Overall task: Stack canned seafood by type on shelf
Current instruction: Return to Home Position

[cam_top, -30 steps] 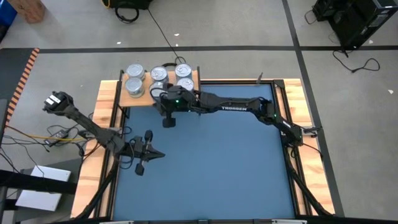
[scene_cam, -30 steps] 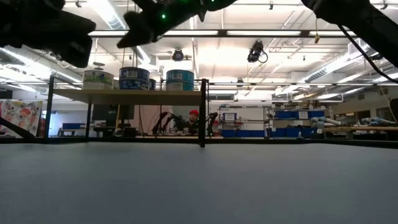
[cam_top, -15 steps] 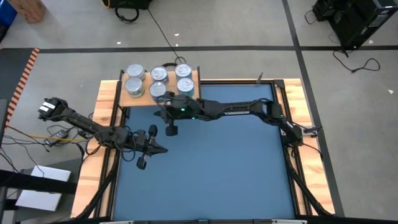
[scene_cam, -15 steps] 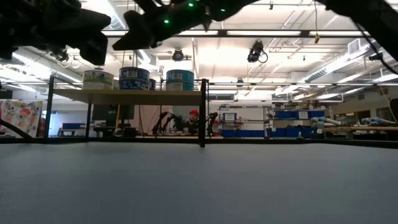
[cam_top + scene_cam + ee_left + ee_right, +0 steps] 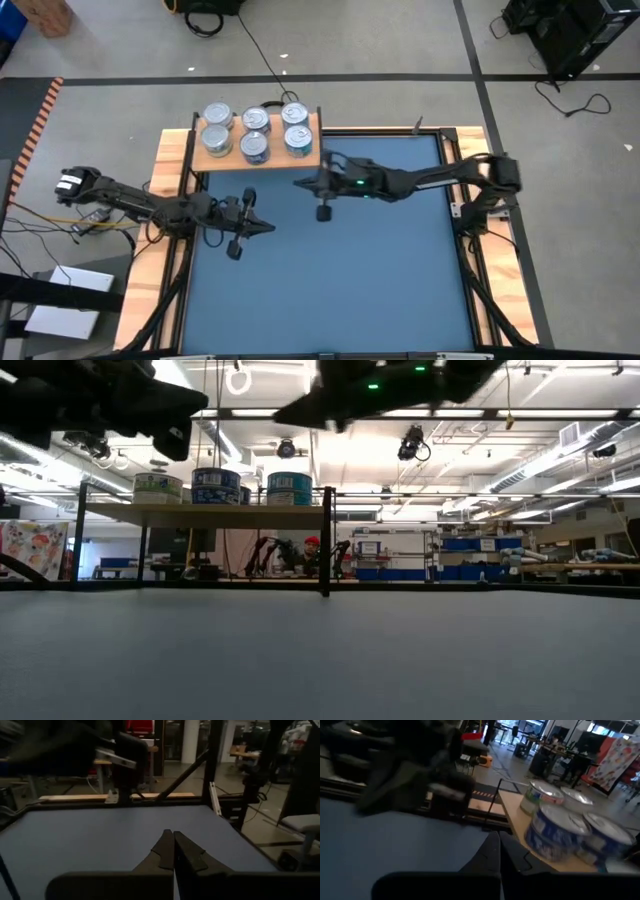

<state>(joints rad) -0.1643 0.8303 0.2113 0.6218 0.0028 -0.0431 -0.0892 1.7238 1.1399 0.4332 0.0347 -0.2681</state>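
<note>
Two claws showed, and both were pinched shut with nothing between their fingers. The right claw (image 5: 301,182) hung over the blue table (image 5: 380,270), near the front of the shelf (image 5: 228,162) but not touching it. The left claw (image 5: 262,227) hung over the table too, on the left side and a little farther from the shelf. No cans lay on the table. All the cans (image 5: 254,146) in sight sat on the shelf, which stood at the far edge of the table, toward the left. From above, six round silver lids showed, in two rows of three. From the side, three cans showed in a row: a green and white one at one end and two blue ones beside it. Each looked tall enough to be two cans, one on top of the other, but I could not tell for sure. The stacking looked done. Only folding the arms back to their resting places seemed left.
</note>
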